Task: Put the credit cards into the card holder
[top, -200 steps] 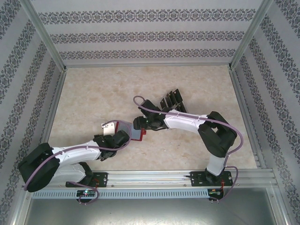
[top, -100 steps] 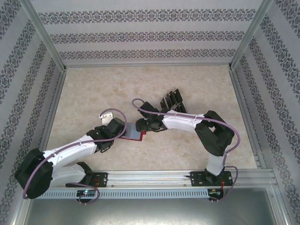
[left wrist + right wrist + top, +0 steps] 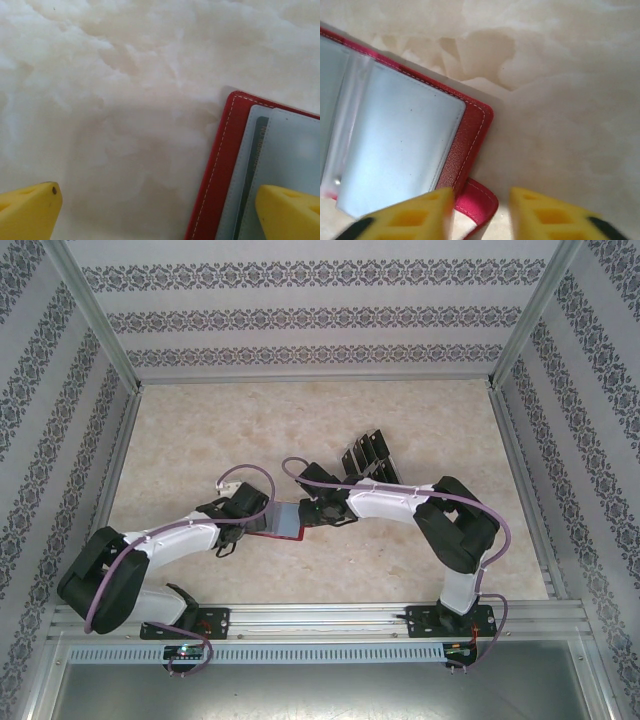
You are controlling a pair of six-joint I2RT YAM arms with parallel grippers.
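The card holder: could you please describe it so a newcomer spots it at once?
Start at the marbled table and look near its middle. The card holder lies open there, red-edged with a greyish inside, unlike the black credit cards fanned behind it.

Left gripper (image 3: 160,212) spread wide — one finger (image 3: 287,210) over the open red card holder (image 3: 220,170); marbled table (image 3: 115,90) beneath

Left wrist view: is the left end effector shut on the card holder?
No, the left end effector has its yellow fingers wide apart, one over the bare table, the other over the open card holder.
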